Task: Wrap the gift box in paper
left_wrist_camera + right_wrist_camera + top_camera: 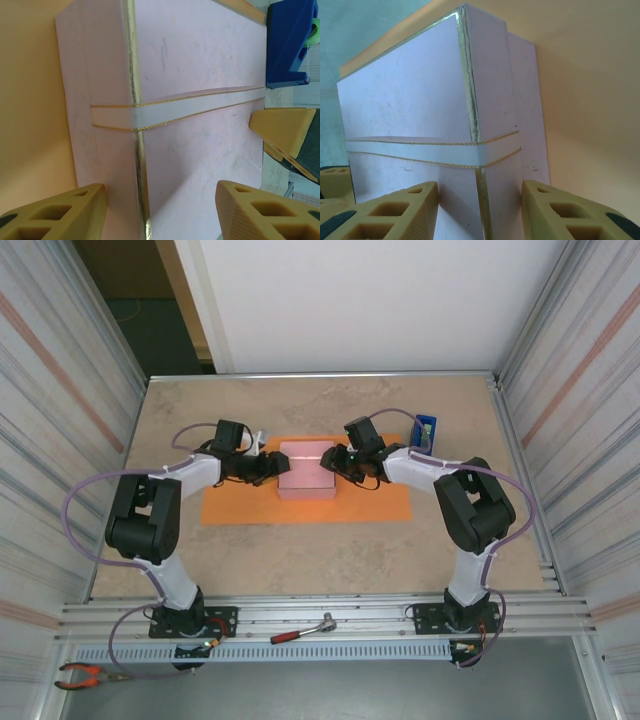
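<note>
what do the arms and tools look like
The left arm and right arm are black-jointed with white links and a lilac cable looping along each. The left tool and right tool have tan fingers with hollow cells.

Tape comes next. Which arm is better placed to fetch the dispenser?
Right. The blue plastic tape dispenser stands far right, on the same side as the right gripper; the left gripper would have to cross the pale pink square gift box.

Beige table (300, 560) bears orange paper (370, 505) — and seemingly a blue dispenser (425, 430).
</note>
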You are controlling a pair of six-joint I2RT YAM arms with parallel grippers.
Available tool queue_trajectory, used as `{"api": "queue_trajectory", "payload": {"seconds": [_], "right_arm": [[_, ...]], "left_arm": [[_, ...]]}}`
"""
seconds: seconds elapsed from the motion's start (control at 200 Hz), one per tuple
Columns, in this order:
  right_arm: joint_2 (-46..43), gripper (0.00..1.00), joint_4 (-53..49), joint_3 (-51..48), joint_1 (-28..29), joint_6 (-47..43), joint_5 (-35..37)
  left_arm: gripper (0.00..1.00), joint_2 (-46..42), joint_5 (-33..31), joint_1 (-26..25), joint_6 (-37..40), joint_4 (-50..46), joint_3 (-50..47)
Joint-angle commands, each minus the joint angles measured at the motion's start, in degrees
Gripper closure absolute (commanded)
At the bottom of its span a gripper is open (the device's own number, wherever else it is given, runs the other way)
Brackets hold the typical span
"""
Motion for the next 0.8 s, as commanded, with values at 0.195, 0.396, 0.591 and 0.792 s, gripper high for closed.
{"api": "queue_trajectory", "payload": {"seconds": [0.195, 0.396, 0.591, 0.792], "right_arm": [[-3.1, 0.57, 1.2, -1.3, 1.0, 0.9, -3.1], [-3.3, 0.48, 0.0, -1.5, 0.7, 0.3, -2.5], [-6.7, 0.17, -2.1, -3.3, -0.2, 0.0, -0.1], [-10.6, 0.02, -5.9, -2.8, -0.5, -0.7, 1.4]], "left_arm": [[0.40, -1.5, 4.1, -2.5, -0.6, 0.8, -0.1], [0.39, -1.2, 3.1, -2.8, -0.4, 0.2, 0.1], [0.35, -3.5, 0.2, -1.5, -1.6, 0.5, -2.7], [0.28, -9.9, -6.6, 0.8, -3.4, -1.5, -7.2]]}}
